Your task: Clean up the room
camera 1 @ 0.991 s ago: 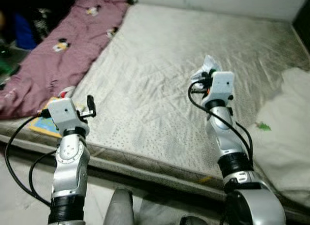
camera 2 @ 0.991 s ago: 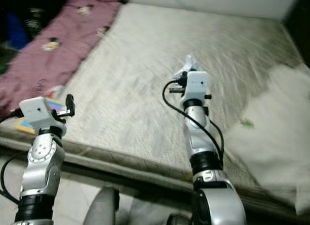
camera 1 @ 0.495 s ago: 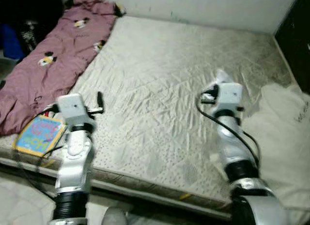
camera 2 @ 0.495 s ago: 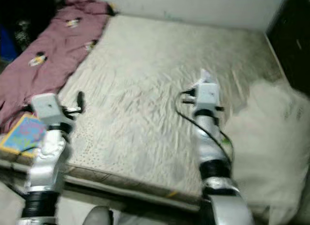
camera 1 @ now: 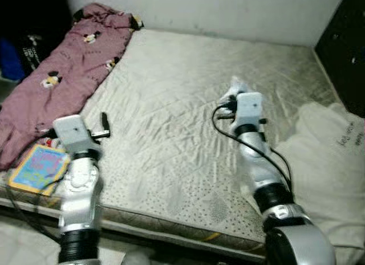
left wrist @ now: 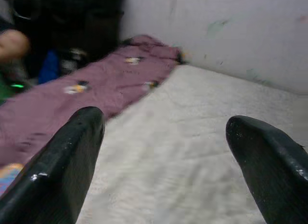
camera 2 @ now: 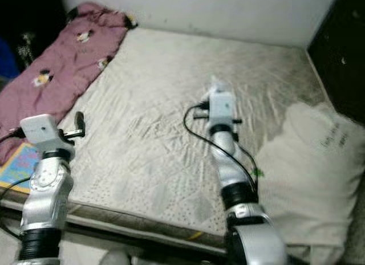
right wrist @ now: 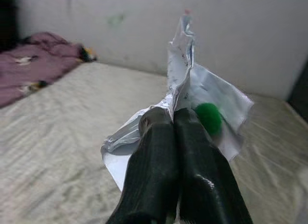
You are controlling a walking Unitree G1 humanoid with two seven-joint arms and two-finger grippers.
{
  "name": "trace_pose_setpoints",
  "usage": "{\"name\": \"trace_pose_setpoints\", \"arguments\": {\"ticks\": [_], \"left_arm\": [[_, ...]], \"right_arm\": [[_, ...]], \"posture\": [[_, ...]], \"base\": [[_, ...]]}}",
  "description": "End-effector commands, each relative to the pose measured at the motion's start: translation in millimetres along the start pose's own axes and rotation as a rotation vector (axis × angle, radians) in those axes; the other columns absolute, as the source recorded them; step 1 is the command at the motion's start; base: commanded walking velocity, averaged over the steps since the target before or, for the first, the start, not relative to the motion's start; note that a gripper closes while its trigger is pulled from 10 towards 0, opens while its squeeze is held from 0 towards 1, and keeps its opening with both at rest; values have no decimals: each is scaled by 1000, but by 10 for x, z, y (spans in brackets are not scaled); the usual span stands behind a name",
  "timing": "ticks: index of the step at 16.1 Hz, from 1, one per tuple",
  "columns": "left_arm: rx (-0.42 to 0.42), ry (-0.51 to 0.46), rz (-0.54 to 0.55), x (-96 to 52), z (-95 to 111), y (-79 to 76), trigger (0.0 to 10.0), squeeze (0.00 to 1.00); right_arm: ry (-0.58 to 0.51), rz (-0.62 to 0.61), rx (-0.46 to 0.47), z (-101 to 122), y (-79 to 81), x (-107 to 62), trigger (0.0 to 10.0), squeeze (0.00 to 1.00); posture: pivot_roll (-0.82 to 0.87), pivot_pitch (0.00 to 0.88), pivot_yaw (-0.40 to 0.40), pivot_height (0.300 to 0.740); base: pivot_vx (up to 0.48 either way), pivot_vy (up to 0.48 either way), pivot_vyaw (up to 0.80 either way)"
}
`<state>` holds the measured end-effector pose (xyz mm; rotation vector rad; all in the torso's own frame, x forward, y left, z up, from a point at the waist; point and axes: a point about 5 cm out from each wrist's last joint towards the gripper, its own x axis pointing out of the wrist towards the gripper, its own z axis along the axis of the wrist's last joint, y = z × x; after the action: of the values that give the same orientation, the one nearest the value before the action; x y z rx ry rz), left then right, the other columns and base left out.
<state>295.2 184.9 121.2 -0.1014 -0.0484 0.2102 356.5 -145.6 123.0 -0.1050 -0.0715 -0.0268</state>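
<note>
Tightly pressed together, the right gripper (right wrist: 172, 119) fingers (right wrist: 154, 161) pinch a crumpled white wrapper (right wrist: 202, 96) above the mattress (camera 1: 171, 105); left gripper (left wrist: 163, 137) fingers spread wide, holding nothing

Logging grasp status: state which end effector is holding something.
The right end effector, shut on crumpled white paper. The left end effector is open, holding nothing.

The mattress (camera 1: 171, 105) is bare across its middle, hemmed by a purple blanket (camera 1: 63, 71) along its left edge and a white pillow (camera 1: 331, 157) at its right edge.
</note>
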Motion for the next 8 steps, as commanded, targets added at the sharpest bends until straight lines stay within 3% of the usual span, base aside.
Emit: {"name": "trace_pose_setpoints", "arguments": {"ticks": [1, 2, 8], "left_arm": [[13, -6, -10, 2, 10, 19, 10000, 0], [14, -4, -10, 3, 7, 16, 10000, 0], [3, 2, -25, 5, -6, -13, 10000, 0]], "right_arm": [[12, -15, 14, -8, -16, 9, 10000, 0], [26, -12, 30, -24, -12, 9, 10000, 0], [41, -20, 38, -39, -14, 16, 10000, 0]], "posture": [[77, 0, -4, 740], [77, 0, -4, 740], [77, 0, -9, 740]], "base": [[0, 0, 0], [0, 0, 0], [0, 0, -800]]}}
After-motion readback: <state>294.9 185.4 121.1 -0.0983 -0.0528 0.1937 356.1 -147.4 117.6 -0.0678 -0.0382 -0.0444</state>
